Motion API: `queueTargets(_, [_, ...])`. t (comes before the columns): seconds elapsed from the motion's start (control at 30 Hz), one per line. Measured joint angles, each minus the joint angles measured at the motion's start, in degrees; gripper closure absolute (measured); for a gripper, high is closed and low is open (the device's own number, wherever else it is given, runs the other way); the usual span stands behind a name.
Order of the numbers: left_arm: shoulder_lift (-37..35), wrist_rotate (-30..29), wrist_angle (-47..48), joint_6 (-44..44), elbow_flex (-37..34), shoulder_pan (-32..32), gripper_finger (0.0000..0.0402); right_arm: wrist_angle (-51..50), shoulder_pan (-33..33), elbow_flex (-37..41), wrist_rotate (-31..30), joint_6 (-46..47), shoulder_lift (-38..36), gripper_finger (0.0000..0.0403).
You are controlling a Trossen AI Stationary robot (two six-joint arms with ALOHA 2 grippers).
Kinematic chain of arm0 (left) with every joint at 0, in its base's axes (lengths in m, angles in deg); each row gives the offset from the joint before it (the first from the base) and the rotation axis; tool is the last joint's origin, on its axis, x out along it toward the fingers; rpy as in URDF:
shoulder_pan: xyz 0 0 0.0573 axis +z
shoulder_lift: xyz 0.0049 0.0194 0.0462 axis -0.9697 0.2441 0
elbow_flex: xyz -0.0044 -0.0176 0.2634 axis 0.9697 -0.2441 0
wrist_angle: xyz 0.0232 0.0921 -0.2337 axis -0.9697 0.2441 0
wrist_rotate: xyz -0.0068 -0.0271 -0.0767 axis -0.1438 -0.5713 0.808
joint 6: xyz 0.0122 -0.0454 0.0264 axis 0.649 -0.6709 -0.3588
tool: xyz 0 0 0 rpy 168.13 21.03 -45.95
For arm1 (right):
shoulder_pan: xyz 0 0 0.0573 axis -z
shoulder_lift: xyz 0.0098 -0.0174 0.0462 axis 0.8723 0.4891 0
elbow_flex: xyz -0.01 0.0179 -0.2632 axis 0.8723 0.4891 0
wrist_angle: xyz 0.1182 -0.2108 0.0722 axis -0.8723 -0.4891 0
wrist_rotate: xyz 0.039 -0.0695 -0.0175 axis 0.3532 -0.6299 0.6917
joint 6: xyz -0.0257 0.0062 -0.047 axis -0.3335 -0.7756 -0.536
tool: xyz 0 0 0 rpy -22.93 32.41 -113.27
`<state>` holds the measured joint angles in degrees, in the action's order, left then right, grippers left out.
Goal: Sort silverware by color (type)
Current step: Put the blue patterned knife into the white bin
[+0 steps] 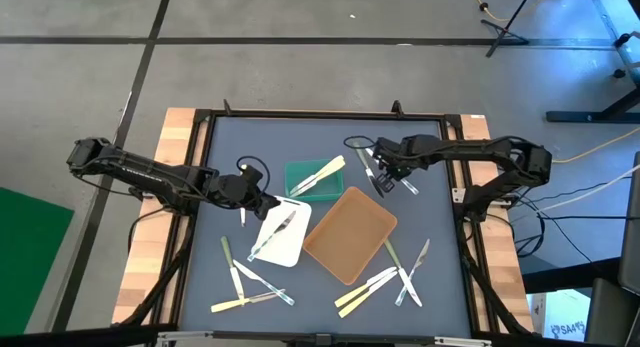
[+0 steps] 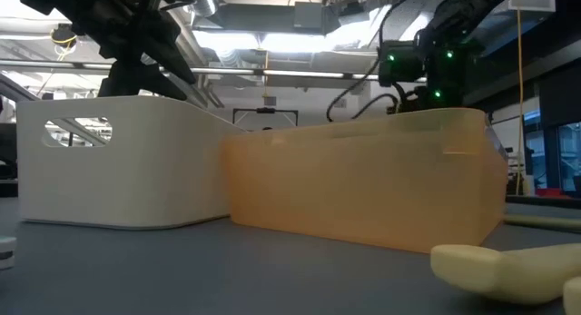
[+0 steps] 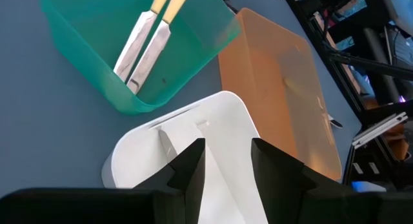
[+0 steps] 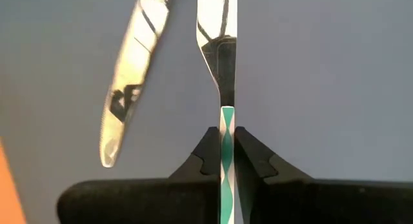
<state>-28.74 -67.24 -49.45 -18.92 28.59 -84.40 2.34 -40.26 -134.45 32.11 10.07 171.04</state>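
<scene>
Right gripper [image 4: 225, 161] is pinched tight on a utensil [image 4: 219, 50] by its green-and-white handle, blade end sticking straight out ahead of the fingers, just off the green tray [image 1: 314, 180]. A green-handled knife [image 4: 132, 75] lies right beside it. Left gripper [image 3: 226, 161] hovers over the white tray [image 3: 219, 121], fingers apart, holding nothing.

Left arm: reaches in from the left edge; left gripper [image 1: 268, 200] fingers slightly apart, holding nothing.
Right arm: extended inward; right gripper [image 1: 381, 177] fingers pinched closed.
</scene>
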Motion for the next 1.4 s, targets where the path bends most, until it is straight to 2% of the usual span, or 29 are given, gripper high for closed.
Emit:
queueTargets(0.3, [0.0, -2.67, -0.02, 0.07, 0.0, -0.04, 0.0282, -2.36, 4.65, -8.31, -0.45, -5.14, -0.04, 0.0393])
queueTargets(0.57, [0.0, -10.26, -0.04, 2.71, 0.0, 0.02, 0.0282, 3.3, 8.27, -15.79, 1.17, -7.82, -0.07, 0.0393])
queueTargets(0.77, [0.0, -18.1, -1.21, 5.76, 0.0, 0.02, 0.0282, 18.64, 8.54, -16.91, 8.1, -8.53, -0.13, 0.0393])
queueTargets(0.97, [0.0, -23.33, -8.97, 16.58, 0.0, 0.02, 0.0282, 31.41, 8.4, -16.91, 16.62, -8.53, -0.13, 0.0393])
queueTargets(1.17, [0.46, -24.82, -20.55, 29.86, 0.02, 0.02, 0.0282, 42.5, 8.38, -16.91, 25.31, -8.53, -0.13, 0.0393])
queueTargets(1.4, [2.78, -23.75, -30.91, 45.55, 0.04, 0.02, 0.0282, 53.12, 8.38, -16.93, 36.73, -8.6, -0.13, 0.0393])
